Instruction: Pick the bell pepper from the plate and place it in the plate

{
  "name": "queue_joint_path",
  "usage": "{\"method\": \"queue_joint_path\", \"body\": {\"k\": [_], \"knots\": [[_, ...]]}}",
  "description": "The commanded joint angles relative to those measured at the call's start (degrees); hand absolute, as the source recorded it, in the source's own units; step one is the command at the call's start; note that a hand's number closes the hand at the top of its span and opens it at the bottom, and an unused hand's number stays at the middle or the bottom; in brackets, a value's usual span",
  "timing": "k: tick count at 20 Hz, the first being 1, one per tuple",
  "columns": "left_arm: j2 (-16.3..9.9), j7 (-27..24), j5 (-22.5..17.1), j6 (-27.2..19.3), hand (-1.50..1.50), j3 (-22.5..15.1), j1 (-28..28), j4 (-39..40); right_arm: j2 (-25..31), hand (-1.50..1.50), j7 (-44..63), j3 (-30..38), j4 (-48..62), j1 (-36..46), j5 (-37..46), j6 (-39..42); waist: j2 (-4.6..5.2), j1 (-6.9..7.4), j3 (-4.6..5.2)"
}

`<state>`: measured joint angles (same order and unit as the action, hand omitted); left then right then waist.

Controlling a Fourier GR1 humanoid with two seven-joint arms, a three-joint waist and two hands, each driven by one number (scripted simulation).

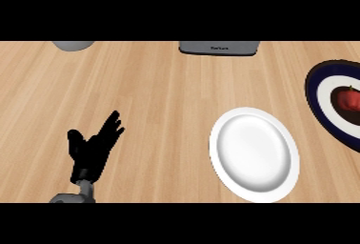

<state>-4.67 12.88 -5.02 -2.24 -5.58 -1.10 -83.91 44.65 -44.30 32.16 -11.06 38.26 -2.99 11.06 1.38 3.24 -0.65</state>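
Observation:
A red bell pepper (349,99) lies in the middle of a dark blue plate with a white ring (322,110) at the right edge of the view, partly cut off. A plain white plate (255,153) lies on the wooden counter to its left, with nothing on it. My left hand (91,148) rests at the lower left, open with fingers straight and pointing up, far from both plates. My right hand does not show.
A grey device (218,47) sits at the counter's far edge in the middle. A grey rounded object (72,45) shows at the far left. Bare wooden counter lies between my left hand and the white plate.

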Motion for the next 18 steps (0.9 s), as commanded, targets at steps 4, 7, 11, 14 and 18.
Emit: {"method": "queue_joint_path", "body": {"k": [4,7,11,14,18], "knots": [[0.12,1.55,-0.18,-0.21,0.0,0.51,-1.29,1.51,4.92,-1.5,-0.75,1.66,2.73,-4.76,-2.11,18.14,-0.03,-1.4,0.12],[-0.86,-0.38,-0.87,0.55,0.0,1.47,1.63,0.26,5.69,-1.5,-4.83,0.61,1.49,-10.14,-1.14,23.37,-0.14,-1.45,0.01],[0.21,0.14,0.62,-0.65,0.0,0.35,1.41,2.05,6.54,-1.5,-4.53,-0.88,-0.86,-11.42,-0.22,27.26,-0.31,-1.84,0.1],[-0.1,-1.65,-0.76,0.63,0.0,1.16,3.1,1.39,5.6,-1.5,-10.86,-1.91,-2.9,-18.04,0.93,26.47,-0.46,-2.47,0.01],[0.74,-0.48,0.14,-1.06,0.0,0.9,2.23,1.56,5.64,-1.5,-12.42,-3.38,-4.33,-20.88,2.25,25.16,-0.48,-2.61,-0.03]]}}
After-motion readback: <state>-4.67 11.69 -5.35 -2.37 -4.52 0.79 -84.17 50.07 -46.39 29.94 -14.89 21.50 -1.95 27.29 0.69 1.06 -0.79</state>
